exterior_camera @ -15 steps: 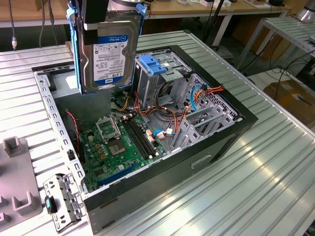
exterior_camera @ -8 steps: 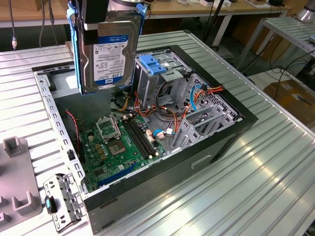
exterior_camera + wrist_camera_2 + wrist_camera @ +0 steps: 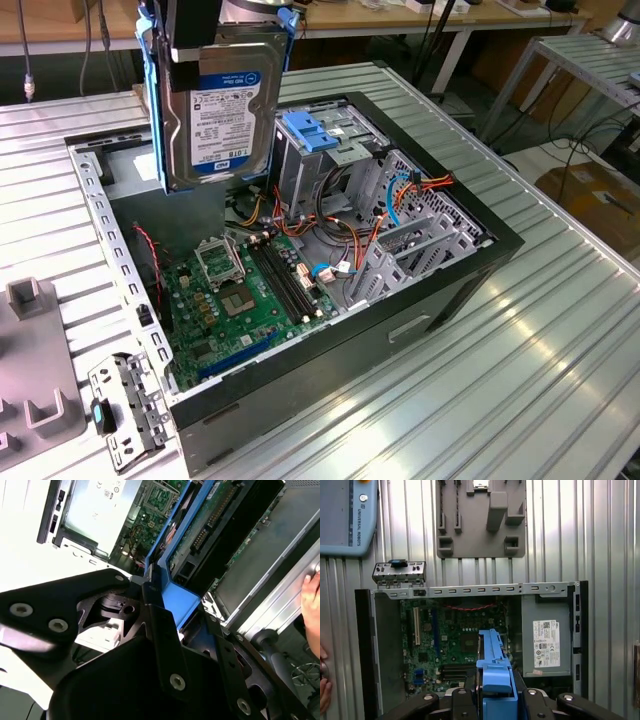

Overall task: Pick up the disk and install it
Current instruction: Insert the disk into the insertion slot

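Cables (image 3: 345, 238) and drive cage (image 3: 300, 185) crowd the case (image 3: 330, 372) under the disk (image 3: 225, 110).

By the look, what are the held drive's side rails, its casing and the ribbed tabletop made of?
Bright blue side rails on the dark rectangular hard disk: likely moulded plastic, uniform colour, soft sheen. Disk casing: probably metal, grey rim, paper label on its face. Ribbed silver tabletop: looks like aluminium profile, brushed, streaky reflections.

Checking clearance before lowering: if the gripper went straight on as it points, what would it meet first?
Probably the motherboard inside the open case, struck by the held disk; depth is uncertain.
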`<state>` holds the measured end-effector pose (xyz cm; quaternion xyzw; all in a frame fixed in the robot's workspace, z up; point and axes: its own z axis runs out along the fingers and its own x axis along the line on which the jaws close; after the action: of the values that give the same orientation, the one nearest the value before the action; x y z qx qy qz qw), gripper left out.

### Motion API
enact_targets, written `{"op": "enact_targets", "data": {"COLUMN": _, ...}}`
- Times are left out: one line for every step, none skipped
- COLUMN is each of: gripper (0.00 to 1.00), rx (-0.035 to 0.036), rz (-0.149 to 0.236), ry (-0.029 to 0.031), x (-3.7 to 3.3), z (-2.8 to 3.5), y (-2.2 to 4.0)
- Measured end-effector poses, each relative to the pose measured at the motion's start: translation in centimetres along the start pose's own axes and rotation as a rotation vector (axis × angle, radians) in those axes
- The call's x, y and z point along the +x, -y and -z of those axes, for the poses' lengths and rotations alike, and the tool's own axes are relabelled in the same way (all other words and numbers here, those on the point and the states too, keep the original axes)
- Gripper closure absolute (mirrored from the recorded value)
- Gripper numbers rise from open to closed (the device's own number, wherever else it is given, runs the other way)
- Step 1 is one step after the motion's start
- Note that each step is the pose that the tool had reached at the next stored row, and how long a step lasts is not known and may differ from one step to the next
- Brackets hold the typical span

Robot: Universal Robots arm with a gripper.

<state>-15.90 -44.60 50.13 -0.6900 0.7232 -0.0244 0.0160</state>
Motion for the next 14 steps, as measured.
{"op": "enact_targets", "data": {"gripper": 0.63, "rx": -0.0001, "rz": 0.000, "ry": -0.0001, "x": 0.39, "z": 0.00, "y": 0.01}}
{"op": "enact_targets", "data": {"gripper": 0.63, "rx": -0.0001, "rz": 0.000, "ry": 0.0000, "x": 0.86, "z": -0.02, "y": 0.04}}
{"op": "enact_targets", "data": {"gripper": 0.63, "rx": 0.0000, "rz": 0.000, "ry": 0.0000, "x": 1.28, "z": -0.03, "y": 0.05}}
{"op": "enact_targets", "data": {"gripper": 0.63, "rx": 0.0000, "rz": 0.000, "ry": 0.0000, "x": 1.48, "z": -0.05, "y": 0.07}}
{"op": "enact_targets", "data": {"gripper": 0.63, "rx": -0.0001, "rz": 0.000, "ry": -0.0001, "x": 1.60, "z": -0.07, "y": 0.08}}
{"op": "enact_targets", "data": {"gripper": 0.63, "rx": -0.0001, "rz": 0.000, "ry": 0.0000, "x": 1.68, "z": -0.10, "y": 0.14}}
{"op": "enact_targets", "data": {"gripper": 0.63, "rx": 0.0001, "rz": 0.000, "ry": 0.0002, "x": 1.71, "z": -0.12, "y": 0.27}}
{"op": "enact_targets", "data": {"gripper": 0.63, "rx": 0.0000, "rz": 0.000, "ry": 0.0000, "x": 1.71, "z": -0.13, "y": 0.51}}
{"op": "enact_targets", "data": {"gripper": 0.63, "rx": -0.0001, "rz": 0.000, "ry": -0.0001, "x": 1.70, "z": -0.15, "y": 0.81}}
{"op": "enact_targets", "data": {"gripper": 0.63, "rx": 0.0000, "rz": 0.000, "ry": 0.0000, "x": 1.68, "z": -0.18, "y": 1.15}}
{"op": "enact_targets", "data": {"gripper": 0.63, "rx": 0.0000, "rz": 0.000, "ry": 0.0000, "x": 1.66, "z": -0.20, "y": 1.55}}
{"op": "enact_targets", "data": {"gripper": 0.63, "rx": 0.0000, "rz": 0.000, "ry": -0.0001, "x": 1.63, "z": -0.24, "y": 2.32}}
{"op": "enact_targets", "data": {"gripper": 0.63, "rx": 0.0000, "rz": 0.000, "ry": 0.0000, "x": 1.61, "z": -0.26, "y": 2.66}}
{"op": "enact_targets", "data": {"gripper": 0.63, "rx": 0.0000, "rz": 0.000, "ry": 0.0000, "x": 1.59, "z": -0.29, "y": 3.12}}
